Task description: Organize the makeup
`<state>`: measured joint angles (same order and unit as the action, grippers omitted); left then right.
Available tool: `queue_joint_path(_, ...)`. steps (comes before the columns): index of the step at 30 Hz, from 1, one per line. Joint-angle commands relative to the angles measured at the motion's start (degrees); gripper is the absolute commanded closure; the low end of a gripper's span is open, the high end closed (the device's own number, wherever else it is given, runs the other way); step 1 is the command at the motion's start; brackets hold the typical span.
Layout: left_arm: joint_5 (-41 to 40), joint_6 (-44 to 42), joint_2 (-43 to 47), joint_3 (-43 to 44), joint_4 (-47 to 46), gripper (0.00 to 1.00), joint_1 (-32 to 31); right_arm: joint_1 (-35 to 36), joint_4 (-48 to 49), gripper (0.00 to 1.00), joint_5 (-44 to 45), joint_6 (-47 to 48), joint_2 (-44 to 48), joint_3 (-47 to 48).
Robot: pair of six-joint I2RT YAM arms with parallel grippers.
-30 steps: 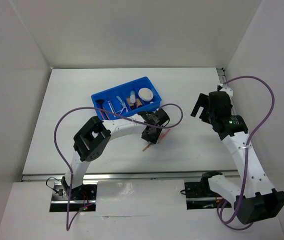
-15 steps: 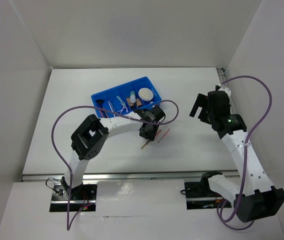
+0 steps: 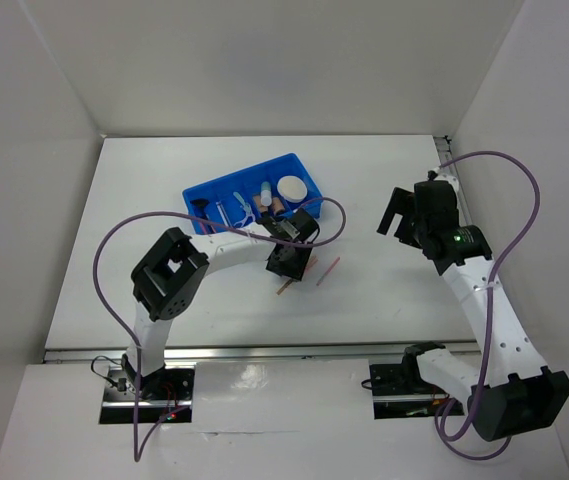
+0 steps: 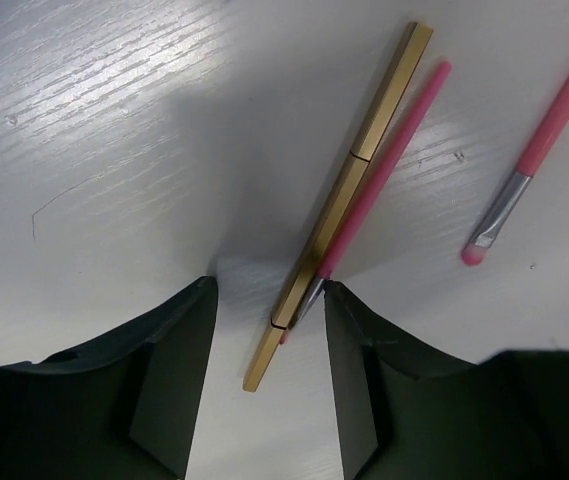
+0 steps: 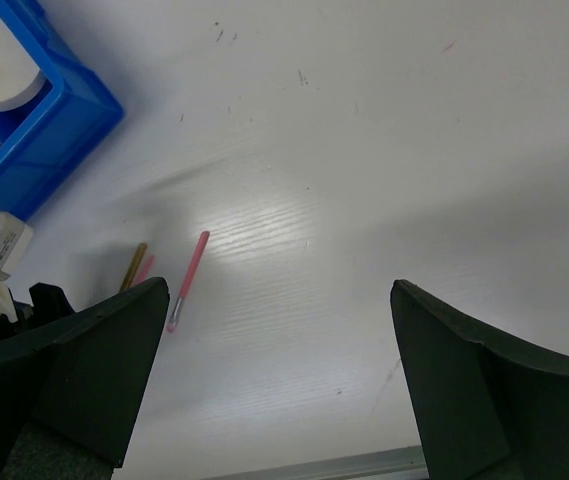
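Blue plastic bin [image 3: 239, 172] at the far middle of the white surface [image 3: 404, 290], seen from above. Holds a round cream compact [image 3: 291, 187] at its right end and other small pieces too small to name. Just near of it, the left hand [image 3: 286, 262], low over the surface. Pokes out from its near side: the tip of a gold pencil [image 3: 286, 289]. Just to the right, lying free, a second pink brush [image 3: 328, 270]. Well to the right, the right hand [image 3: 396, 212], raised, with nothing in it.

From the left wrist: left hand [image 4: 269, 290] parted to a fairly narrow gap, gripping nothing. Straddles the near ends of the gold pencil [image 4: 364, 170] and of a first pink brush [image 4: 389, 160], which lie side by side and touching. Second pink brush [image 4: 554, 120] apart to the right, metal collar and pink tip pointing near.

Judging by looks: both sticks light, stiff, thin and smooth, so likely to roll or slip. Best taken across the shaft, further along than the very end, clear of the brush tip. Lying pressed together, likely to come up as a pair or to skid apart under the fingers [image 4: 364, 380].

From the right wrist: right hand [image 5: 279, 290] spread wide, high over bare surface. In view to the left, the second pink brush [image 5: 188, 280], the gold pencil [image 5: 136, 265] and a corner of the bin [image 5: 74, 125].
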<state>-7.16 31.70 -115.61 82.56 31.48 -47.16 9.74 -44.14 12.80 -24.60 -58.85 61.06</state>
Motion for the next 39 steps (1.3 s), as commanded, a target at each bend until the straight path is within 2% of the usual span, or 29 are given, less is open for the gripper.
queue_joint_path(1, 0.4, -0.2, 1.7, -1.1, 1.3, 0.40, 0.2, -0.3, 1.2, 0.00, -0.5, 0.3, -0.3, -0.7)
queue_joint_path(6, 0.3, -1.4, 2.7, 1.2, 1.9, 0.41, 0.2, -0.3, 1.2, 0.00, -0.5, 0.3, -0.3, -0.7)
queue_joint_path(9, -1.9, -1.9, 4.6, 4.1, 3.1, 0.42, -3.2, -0.3, 1.2, 0.00, 0.1, -0.4, -0.3, -1.2)
queue_joint_path(12, -0.1, -2.4, 4.6, 7.2, 3.1, 0.46, -5.0, -0.3, 1.2, 0.00, 2.1, -1.8, 1.2, -1.7)
queue_joint_path(15, 2.9, -1.8, 2.1, 10.0, 3.1, 0.47, -5.7, -0.3, 1.2, 0.00, 3.3, -3.1, 2.9, -2.3)
queue_joint_path(23, 2.2, -0.7, -8.2, 18.4, 2.5, 0.46, -5.7, -0.3, -1.1, 0.00, 6.7, -3.1, 6.0, -2.3)
queue_joint_path(30, 3.9, -1.3, -16.2, 23.9, 3.1, 0.50, -5.7, -0.3, -2.3, 0.00, 8.4, -3.1, 7.8, -1.8)
queue_joint_path(32, 4.5, -1.3, -16.9, 24.4, 3.8, 0.55, -5.7, -0.3, -2.3, 0.00, 8.4, -3.1, 7.8, -1.3)
queue_joint_path(34, 3.9, -1.3, -16.9, 24.4, 4.5, 0.65, -5.7, -0.3, -2.3, 0.00, 8.4, -3.1, 7.8, -1.3)
queue_joint_path(35, 3.9, -1.3, -16.9, 24.4, 4.5, 0.71, -5.7, -0.3, -2.3, 0.00, 8.4, -3.1, 7.8, -1.3)
queue_joint_path(36, 3.4, -1.3, -16.9, 24.4, 4.5, 0.85, -5.7, -0.3, -2.3, 0.00, 8.4, -3.1, 7.8, -1.3)
queue_joint_path(39, 3.4, -1.8, -16.9, 25.5, 5.1, 1.00, -5.7, -0.3, -2.3, 0.00, 8.4, -3.6, 8.3, -1.3)
